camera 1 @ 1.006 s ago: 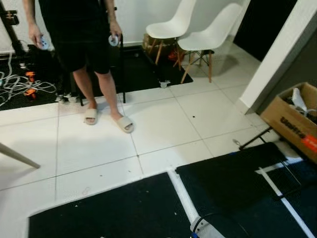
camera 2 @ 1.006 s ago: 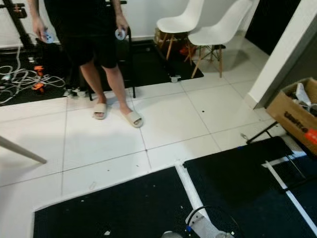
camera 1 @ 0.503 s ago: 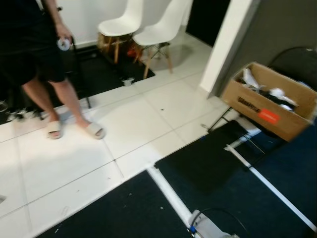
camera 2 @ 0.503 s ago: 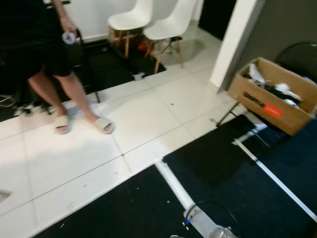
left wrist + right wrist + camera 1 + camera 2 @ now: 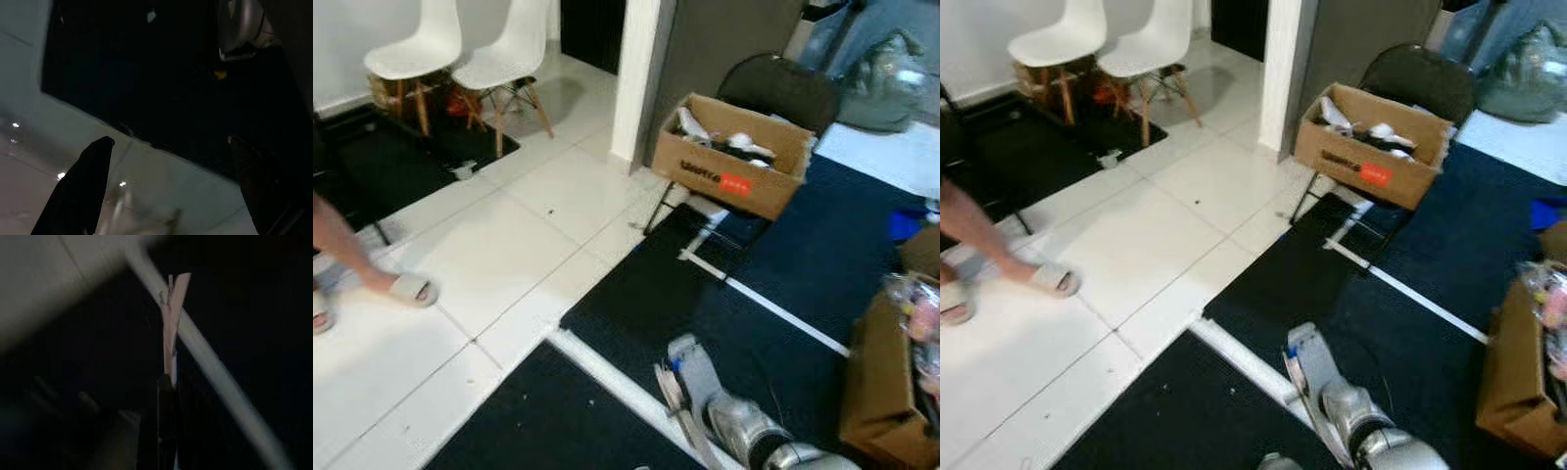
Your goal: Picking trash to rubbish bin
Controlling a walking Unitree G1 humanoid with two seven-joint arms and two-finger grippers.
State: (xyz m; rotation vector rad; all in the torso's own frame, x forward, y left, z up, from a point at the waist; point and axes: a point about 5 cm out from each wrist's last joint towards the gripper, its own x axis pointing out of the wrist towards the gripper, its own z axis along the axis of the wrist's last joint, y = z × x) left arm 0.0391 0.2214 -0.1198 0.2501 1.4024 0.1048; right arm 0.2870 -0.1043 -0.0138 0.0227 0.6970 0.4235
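Here right tool [image 5: 166,382] pinches flat paper scrap [image 5: 172,318], cardboard box [image 5: 731,157] ahead

glossy white floor tiles [image 5: 499,245], matt dark carpet [image 5: 803,264], brown cardboard box [image 5: 729,157], smooth plastic chairs [image 5: 411,44].

White tile floor [image 5: 509,235]; black mats [image 5: 724,294] on it.

Tile floor [image 5: 509,235] open; cardboard box [image 5: 734,157], chair [image 5: 778,88] ahead.
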